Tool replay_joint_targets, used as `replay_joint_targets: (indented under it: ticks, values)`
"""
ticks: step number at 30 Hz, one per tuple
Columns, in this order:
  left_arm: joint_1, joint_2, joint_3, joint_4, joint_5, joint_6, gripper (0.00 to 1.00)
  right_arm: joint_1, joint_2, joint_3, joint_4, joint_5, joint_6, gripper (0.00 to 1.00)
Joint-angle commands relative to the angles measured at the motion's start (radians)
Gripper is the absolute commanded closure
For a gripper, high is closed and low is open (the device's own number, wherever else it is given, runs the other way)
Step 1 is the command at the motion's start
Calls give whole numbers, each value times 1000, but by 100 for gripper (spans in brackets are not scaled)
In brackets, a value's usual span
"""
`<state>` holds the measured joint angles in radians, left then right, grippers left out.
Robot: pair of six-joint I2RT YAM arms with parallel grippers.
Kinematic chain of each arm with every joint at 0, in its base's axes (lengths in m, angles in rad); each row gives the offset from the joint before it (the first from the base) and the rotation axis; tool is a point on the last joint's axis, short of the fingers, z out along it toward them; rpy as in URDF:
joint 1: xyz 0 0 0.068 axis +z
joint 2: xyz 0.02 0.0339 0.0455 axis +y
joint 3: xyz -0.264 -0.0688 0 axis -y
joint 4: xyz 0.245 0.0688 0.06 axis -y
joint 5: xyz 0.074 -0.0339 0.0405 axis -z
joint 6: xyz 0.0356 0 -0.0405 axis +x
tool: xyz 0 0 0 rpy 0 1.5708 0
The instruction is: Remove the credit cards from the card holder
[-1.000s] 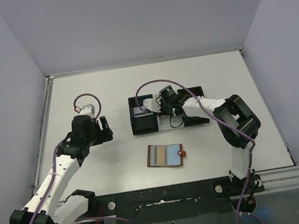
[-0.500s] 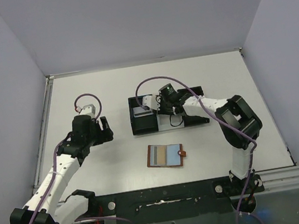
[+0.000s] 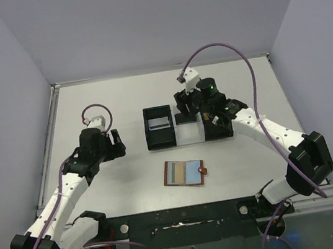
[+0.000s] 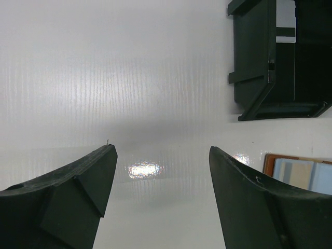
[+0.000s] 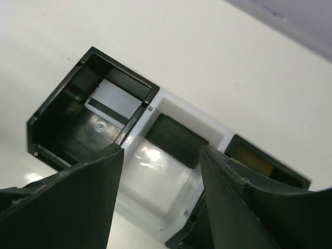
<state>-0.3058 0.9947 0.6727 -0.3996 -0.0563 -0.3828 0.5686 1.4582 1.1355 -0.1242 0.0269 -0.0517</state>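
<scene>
On table (image 3: 88,105), card holder (image 3: 185,173), right claw (image 3: 182,103) apart

Left arm (image 3: 63,189) and right arm (image 3: 268,131): white tubular links, black joint housings. Thin purple cable (image 3: 214,45) loops along each. Matte black wedge-shaped fingers (image 4: 62,202).

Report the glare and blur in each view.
Top external: even light, soft shadows, sharp. Left wrist: a bright glare patch on the table beneath the open left hand. Right wrist: glare in the tray's white middle compartment; the right hand looks soft-edged.
</scene>
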Motion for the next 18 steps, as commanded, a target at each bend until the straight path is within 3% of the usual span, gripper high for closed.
replay_joint_targets:
  ticks: [1, 3, 8, 11, 18]
  values:
    - [4, -29, 32, 43, -15, 11, 28, -33, -84, -40, -61, -28, 443, 27]
    - [4, -31, 33, 44, -17, 10, 28, -37, -149, -132, -15, -23, 529, 2]
    - [6, -24, 36, 37, -22, 9, 27, -59, -310, -371, 186, -119, 753, 2]
    - [6, -23, 37, 36, -22, 9, 27, -30, -318, -431, 136, -120, 881, 2]
    - [7, -16, 39, 34, -20, 9, 27, 349, -257, -476, -37, 344, 1128, 0]
